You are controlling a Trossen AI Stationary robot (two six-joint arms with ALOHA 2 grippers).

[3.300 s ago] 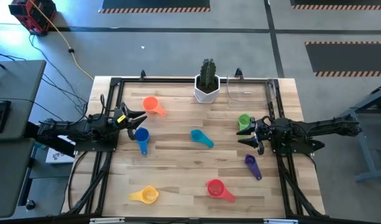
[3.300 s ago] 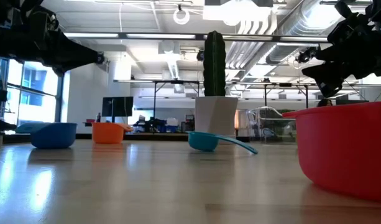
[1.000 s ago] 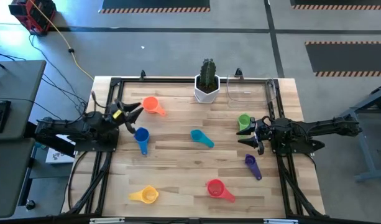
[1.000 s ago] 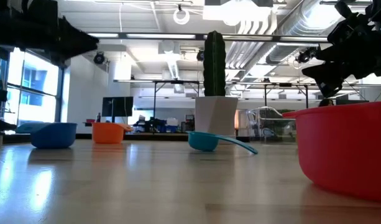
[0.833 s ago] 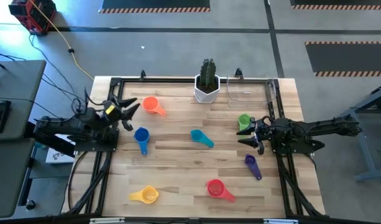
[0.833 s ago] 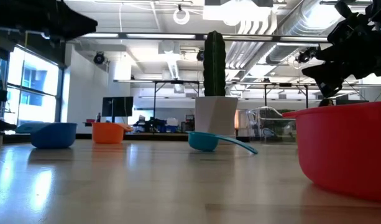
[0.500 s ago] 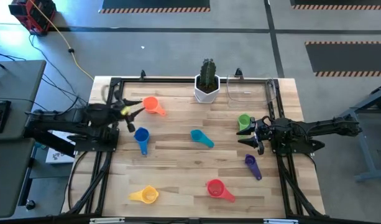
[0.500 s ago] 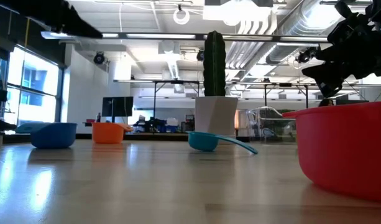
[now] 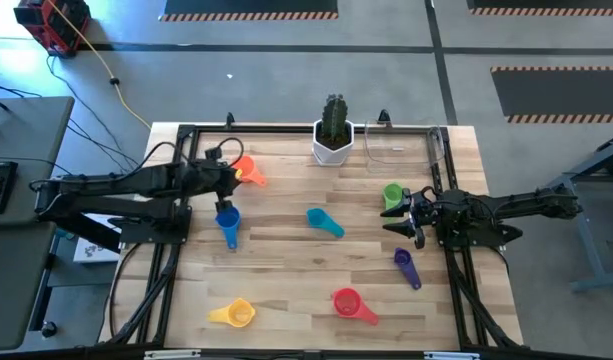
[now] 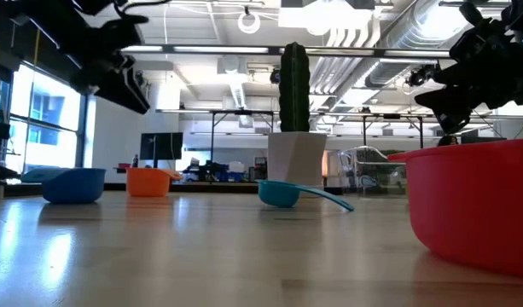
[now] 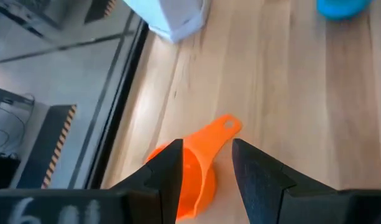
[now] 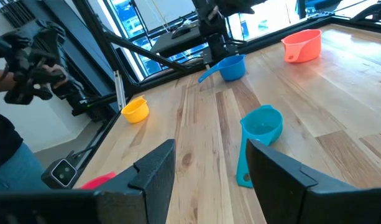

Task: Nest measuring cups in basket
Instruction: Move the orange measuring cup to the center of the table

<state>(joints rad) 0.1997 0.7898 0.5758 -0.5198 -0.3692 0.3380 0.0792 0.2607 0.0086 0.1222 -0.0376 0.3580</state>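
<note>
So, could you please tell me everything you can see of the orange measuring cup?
The orange measuring cup is a small plastic-looking scoop: a round bowl with a short flat handle that has a hole near its tip. It lies on the wooden table near the far left corner, bowl opening up, apart from the other cups. The left gripper hangs part open well above it, fingers either side of the handle; no contact shows.

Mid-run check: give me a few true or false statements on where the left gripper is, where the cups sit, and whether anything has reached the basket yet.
1. The left gripper is part open above the orange cup. True.
2. The basket already holds a cup. False: no cup shows in it.
3. The green cup lies beside the right gripper. True.
4. The yellow cup stands next to the cactus pot. False: it sits near the table's front edge, far from the pot.
</note>
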